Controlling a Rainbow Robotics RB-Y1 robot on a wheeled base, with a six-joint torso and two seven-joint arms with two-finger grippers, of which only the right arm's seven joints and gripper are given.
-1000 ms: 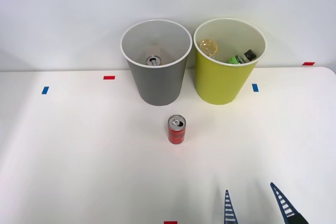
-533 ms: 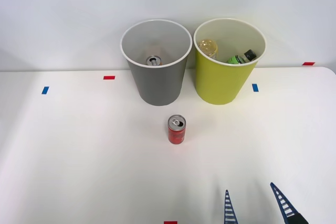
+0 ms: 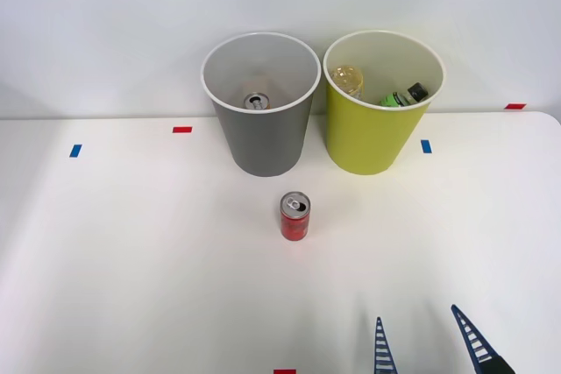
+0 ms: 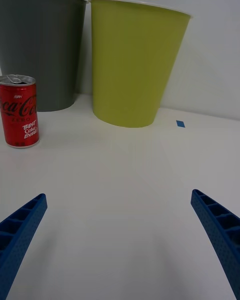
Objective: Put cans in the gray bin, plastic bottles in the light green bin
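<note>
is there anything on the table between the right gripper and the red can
Nothing visible. Bare table lies between the open right gripper and the upright red can. The gray bin stands just beyond the can.

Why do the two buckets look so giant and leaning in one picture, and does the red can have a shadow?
In the right wrist view the low, close camera makes the gray bin and light green bin loom and flare outward; in the front view they look small and even. The red can casts only a faint, soft shadow on the white table under diffuse light, with no glare.
</note>
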